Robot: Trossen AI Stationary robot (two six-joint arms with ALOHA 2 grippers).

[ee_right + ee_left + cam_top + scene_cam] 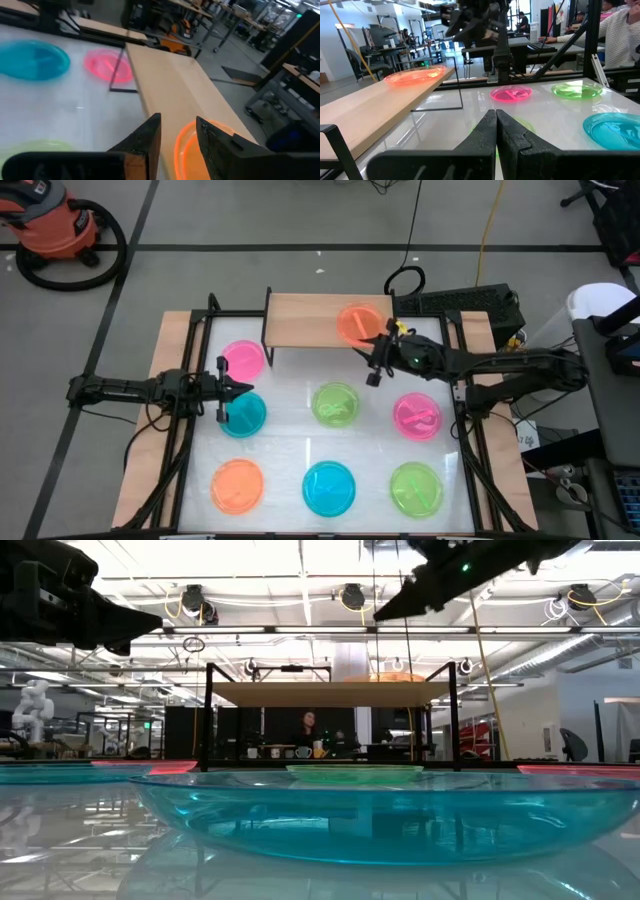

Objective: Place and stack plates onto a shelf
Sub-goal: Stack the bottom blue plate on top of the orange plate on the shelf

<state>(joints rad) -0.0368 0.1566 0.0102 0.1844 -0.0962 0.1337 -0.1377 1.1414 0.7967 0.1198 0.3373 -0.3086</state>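
White glossy tabletop (300,445), seven plates scattered on it. Orange plate (357,321) sits on shelf (300,320), right end; right gripper (383,346) just beside it, jaws apart, empty. Left gripper (243,388) pinched shut over blue plate (243,416). I judge plates light, slick: pinch the rim.

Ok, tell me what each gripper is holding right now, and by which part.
Nothing is held. The right gripper is open just above the orange plate lying on the shelf; the left gripper is shut on nothing.

One orange plate (356,322) lies flat on the wooden shelf (305,319); seven bright translucent plates (329,487) lie flat on the table.
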